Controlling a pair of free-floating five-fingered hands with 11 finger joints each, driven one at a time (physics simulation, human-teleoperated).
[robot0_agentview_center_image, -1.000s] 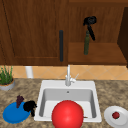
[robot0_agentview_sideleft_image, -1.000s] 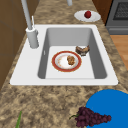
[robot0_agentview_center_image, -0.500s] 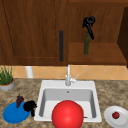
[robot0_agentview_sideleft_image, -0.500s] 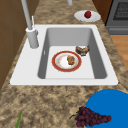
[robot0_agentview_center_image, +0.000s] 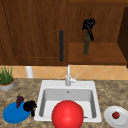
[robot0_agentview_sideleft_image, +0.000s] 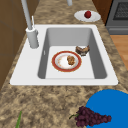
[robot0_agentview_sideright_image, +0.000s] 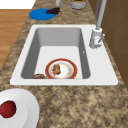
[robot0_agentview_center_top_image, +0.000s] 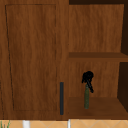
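My right hand (robot0_agentview_center_image: 88, 25) is up in the open cabinet bay, curled round the top of a slim dark green bottle (robot0_agentview_center_image: 86, 46) that stands upright on the shelf (robot0_agentview_center_image: 105, 53). The upper view shows that hand (robot0_agentview_center_top_image: 87, 77) on the bottle (robot0_agentview_center_top_image: 86, 99) as well. My left hand (robot0_agentview_center_image: 30, 106) hangs low at the right edge of a blue plate (robot0_agentview_center_image: 12, 115), beside a bunch of dark grapes (robot0_agentview_center_image: 19, 100), with relaxed fingers that hold nothing. The grapes (robot0_agentview_sideleft_image: 90, 117) lie on the plate's rim.
In the sink (robot0_agentview_sideleft_image: 100, 67) lie a red-rimmed plate (robot0_agentview_sideleft_image: 60, 68) with a brown morsel (robot0_agentview_sideleft_image: 71, 60) and another brown piece (robot0_agentview_sideleft_image: 82, 50). A red round shape (robot0_agentview_center_image: 67, 115) covers the sink's front. Right of the sink, a white plate (robot0_agentview_center_image: 110, 119) holds an apple (robot0_agentview_center_image: 115, 115). The left cabinet door (robot0_agentview_center_image: 35, 30) is shut.
My right hand has sunk a touch onto the bottle's top. Nothing else has moved.
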